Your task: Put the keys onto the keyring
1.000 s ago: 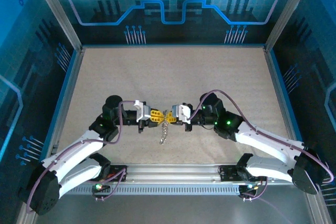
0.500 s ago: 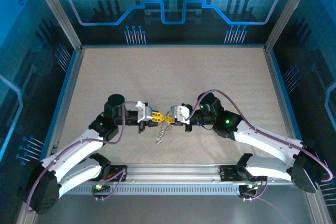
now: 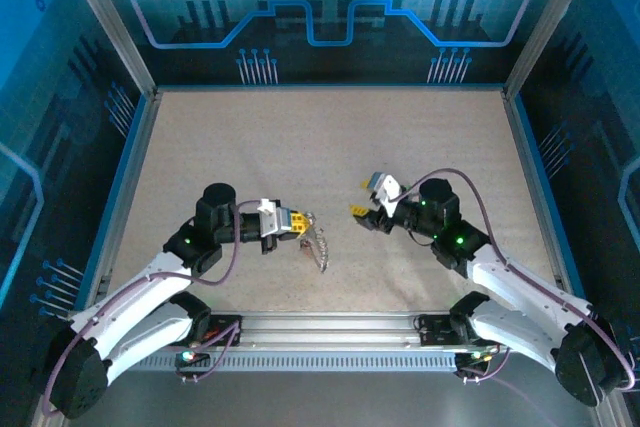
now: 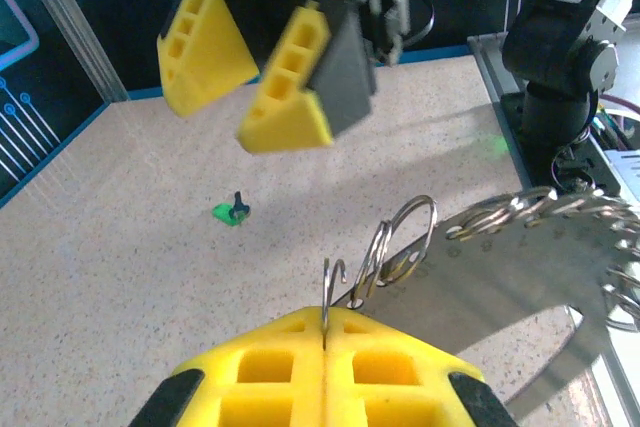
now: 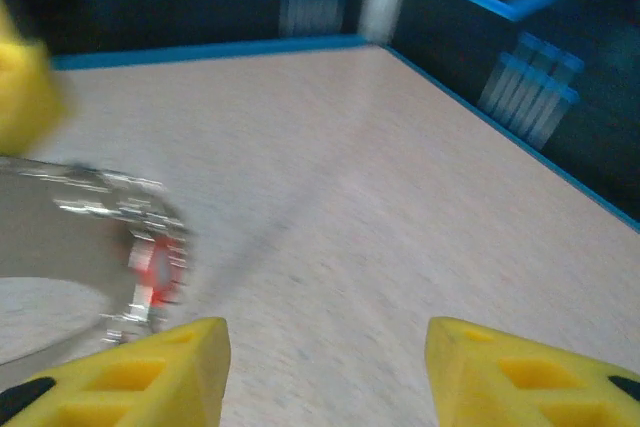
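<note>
The right gripper (image 3: 363, 213), which met the keyring (image 3: 318, 243) 1 second ago, now stands apart to its right, jaws parted and empty. The left gripper (image 3: 292, 219) stays clamped on the keyring, whose loop hangs just beside it above the table (image 3: 300, 137). 1 red key (image 5: 152, 269) shows against the loop. 1 green key (image 4: 231, 212) lies loose on the table.
</note>
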